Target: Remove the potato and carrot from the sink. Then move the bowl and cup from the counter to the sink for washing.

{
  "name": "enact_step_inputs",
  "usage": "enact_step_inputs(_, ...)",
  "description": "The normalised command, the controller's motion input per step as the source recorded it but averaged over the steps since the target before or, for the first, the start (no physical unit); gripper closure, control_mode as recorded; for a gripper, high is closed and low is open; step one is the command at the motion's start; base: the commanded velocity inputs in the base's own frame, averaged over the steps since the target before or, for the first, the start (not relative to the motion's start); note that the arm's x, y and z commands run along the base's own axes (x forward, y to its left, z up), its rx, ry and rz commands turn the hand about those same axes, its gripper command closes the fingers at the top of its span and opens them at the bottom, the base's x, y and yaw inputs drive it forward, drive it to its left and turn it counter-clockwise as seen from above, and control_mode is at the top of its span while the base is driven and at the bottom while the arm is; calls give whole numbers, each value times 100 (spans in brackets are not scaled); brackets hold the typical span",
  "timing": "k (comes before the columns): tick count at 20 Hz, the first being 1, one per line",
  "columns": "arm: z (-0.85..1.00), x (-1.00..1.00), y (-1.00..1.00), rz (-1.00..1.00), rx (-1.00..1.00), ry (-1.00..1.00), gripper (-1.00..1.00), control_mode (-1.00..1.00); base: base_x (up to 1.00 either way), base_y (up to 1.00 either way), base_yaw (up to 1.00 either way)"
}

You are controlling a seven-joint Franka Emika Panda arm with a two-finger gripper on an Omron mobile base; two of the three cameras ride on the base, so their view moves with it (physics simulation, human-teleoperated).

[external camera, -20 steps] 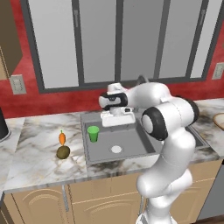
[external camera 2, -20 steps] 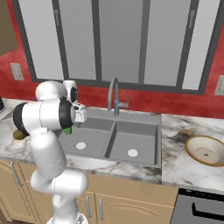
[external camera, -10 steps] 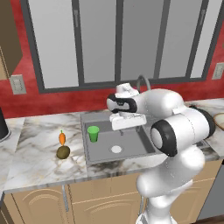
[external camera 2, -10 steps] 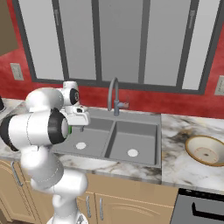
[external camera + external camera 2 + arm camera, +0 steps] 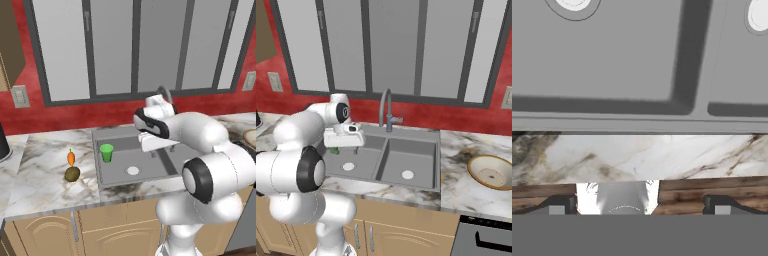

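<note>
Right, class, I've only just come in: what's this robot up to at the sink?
It is moving its arm over the sink. The potato and carrot lie on the counter to its left, and the cup stands in the left basin. The bowl sits on the counter to the right. The gripper hangs open above the sink, holding nothing.

The left base view is looking forward and down from behind the arm's left side at the sink (image 5: pixel 135 160) and counter (image 5: pixel 45 180). The right base view is facing the same sink (image 5: pixel 391 157) from behind the arm's right, so both are sharing the basins and faucet (image 5: pixel 385 107). The hand view is looking closely down at the basin edge (image 5: pixel 637 120) and counter strip (image 5: pixel 642 157).
</note>
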Motion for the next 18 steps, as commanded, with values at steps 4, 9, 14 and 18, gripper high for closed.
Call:
enact_step_inputs(4,25,-36,-41,3,0,0,-100,-100,0,0,0)
enact_step_inputs(9,21,-31,-43,0,0,0,-100,-100,0,0,0)
enact_step_inputs(14,13,-15,-45,0,0,0,-100,-100,0,0,0)
enact_step_inputs(18,3,-4,-47,0,-1,-3,-100,-100,0,0,0)
